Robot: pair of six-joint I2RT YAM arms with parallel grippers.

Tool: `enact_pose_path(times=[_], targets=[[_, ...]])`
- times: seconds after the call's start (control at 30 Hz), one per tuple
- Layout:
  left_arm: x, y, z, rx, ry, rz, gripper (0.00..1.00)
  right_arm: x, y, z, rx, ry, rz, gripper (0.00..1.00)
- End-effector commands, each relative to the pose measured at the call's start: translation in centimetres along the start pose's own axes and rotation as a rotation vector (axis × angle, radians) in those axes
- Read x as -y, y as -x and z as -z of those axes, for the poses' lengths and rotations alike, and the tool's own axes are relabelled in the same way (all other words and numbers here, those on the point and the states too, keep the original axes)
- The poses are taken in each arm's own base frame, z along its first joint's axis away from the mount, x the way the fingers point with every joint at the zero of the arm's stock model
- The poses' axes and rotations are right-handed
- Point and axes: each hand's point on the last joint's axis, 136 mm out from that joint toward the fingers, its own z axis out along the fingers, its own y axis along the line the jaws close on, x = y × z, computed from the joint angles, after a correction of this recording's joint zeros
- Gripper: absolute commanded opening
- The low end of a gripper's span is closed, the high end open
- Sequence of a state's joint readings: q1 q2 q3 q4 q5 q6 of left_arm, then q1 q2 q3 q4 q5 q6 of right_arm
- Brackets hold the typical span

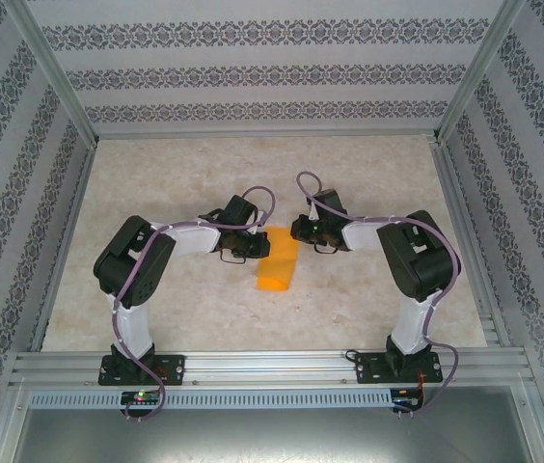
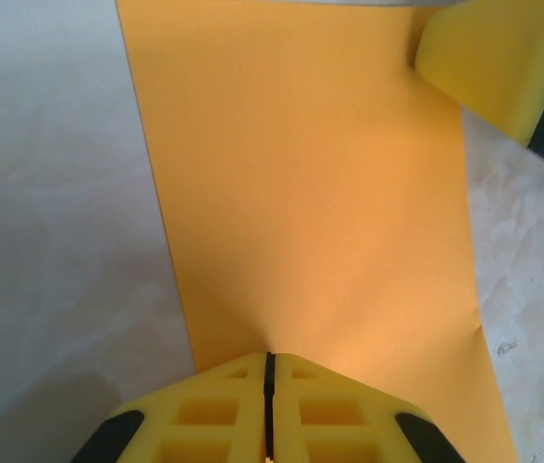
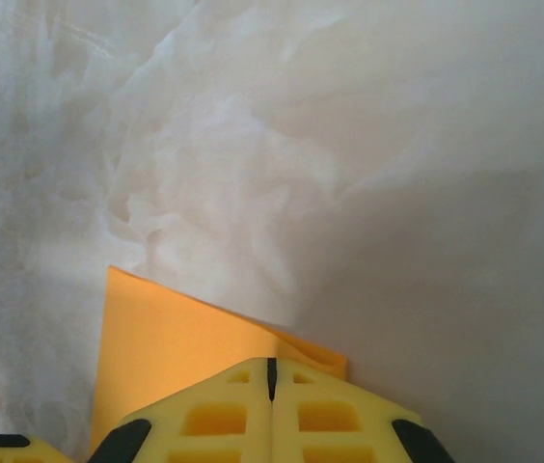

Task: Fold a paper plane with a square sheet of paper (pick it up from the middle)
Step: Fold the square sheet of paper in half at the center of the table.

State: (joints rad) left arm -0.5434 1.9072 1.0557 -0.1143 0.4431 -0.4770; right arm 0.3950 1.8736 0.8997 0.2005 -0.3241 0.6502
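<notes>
1. Top: orange paper sheet (image 1: 276,262) lies bent mid-table (image 1: 368,309), between left gripper (image 1: 255,249) and right gripper (image 1: 300,232). Bare tabletop all round; frame rails well apart.
2. Left wrist: left jaws nearly shut, at the sheet's near edge, creases fanning from the tips. Right finger (image 2: 494,58) sits on the far right corner. Small table mark (image 2: 505,344), unreadable.
3. Right wrist: right jaws clenched at a curled sheet corner; can't tell if grasping.
</notes>
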Motion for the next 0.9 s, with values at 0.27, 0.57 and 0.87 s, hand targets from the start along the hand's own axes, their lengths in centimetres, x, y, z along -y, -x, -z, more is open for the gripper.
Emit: enact_pose_path(times=[0.27, 0.57, 0.87], targets=[[-8.1, -8.8, -1.2, -0.267, 0.295, 0.081, 0.10, 2.8, 2.2, 3.4, 0.111, -0.118, 0.002, 0.06], [-8.0, -8.7, -1.2, -0.266, 0.292, 0.079, 0.10, -2.9, -1.6, 4.2, 0.023, 0.067, -0.011, 0.07], [-7.9, -8.7, -1.3, -0.267, 0.288, 0.080, 0.10, -4.7, -7.9, 1.8, -0.166, 0.102, -0.003, 0.07]])
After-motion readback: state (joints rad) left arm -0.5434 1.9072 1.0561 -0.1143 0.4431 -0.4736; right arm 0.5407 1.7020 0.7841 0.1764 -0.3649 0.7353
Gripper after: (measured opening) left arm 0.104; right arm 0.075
